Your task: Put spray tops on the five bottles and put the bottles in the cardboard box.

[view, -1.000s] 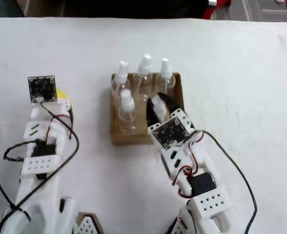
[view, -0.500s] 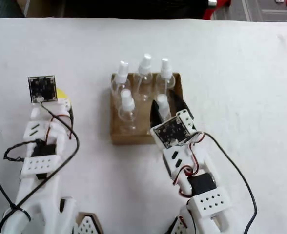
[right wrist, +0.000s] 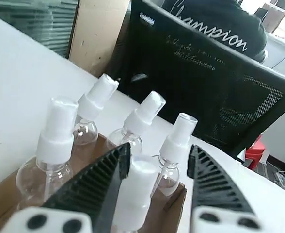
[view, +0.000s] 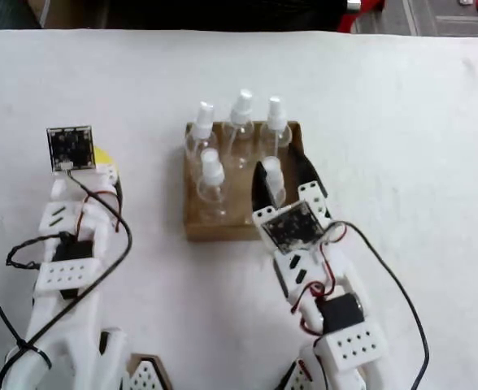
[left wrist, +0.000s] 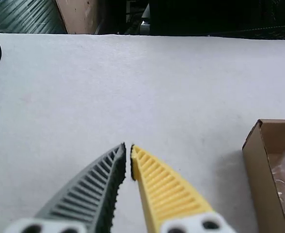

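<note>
You get white script lettering (right wrist: 208, 31) on dark fabric (right wrist: 271, 24) past the table's (right wrist: 16, 58) far edge. The smaller print below it is too small for you to read.

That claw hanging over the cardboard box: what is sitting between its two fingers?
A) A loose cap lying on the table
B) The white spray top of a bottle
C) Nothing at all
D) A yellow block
B: the right gripper is open with a white spray top standing between its jaws, above the cardboard box.

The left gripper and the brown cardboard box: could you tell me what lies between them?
Only bare white table separates the left gripper from the brown cardboard box, per the left wrist view.
</note>
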Tool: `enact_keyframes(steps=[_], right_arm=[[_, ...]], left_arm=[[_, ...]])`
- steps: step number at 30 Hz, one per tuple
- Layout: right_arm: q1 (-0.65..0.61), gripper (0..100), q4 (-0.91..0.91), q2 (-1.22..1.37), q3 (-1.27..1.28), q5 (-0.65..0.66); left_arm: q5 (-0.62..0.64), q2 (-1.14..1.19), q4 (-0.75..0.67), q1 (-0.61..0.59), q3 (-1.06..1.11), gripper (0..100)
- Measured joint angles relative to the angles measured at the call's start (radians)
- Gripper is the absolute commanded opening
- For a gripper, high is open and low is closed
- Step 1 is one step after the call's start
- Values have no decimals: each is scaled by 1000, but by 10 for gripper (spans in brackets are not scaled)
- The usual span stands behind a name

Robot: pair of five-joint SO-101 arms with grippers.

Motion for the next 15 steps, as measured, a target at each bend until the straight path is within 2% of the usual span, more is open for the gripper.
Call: enact_keyframes(steps=[5, 9, 11, 15], right_arm=[[2, 162, 147, -233, 0, -77], [0, 1, 242, -408, -2, -84], [2, 42, 242, -400, -3, -84], [0, 20, 233, -321, -23, -84]], left_arm=[[0, 0, 0, 0, 0, 27], [0, 0, 0, 0, 0, 27], [0, 0, 0, 0, 0, 27], [0, 0, 0, 0, 0, 27]])
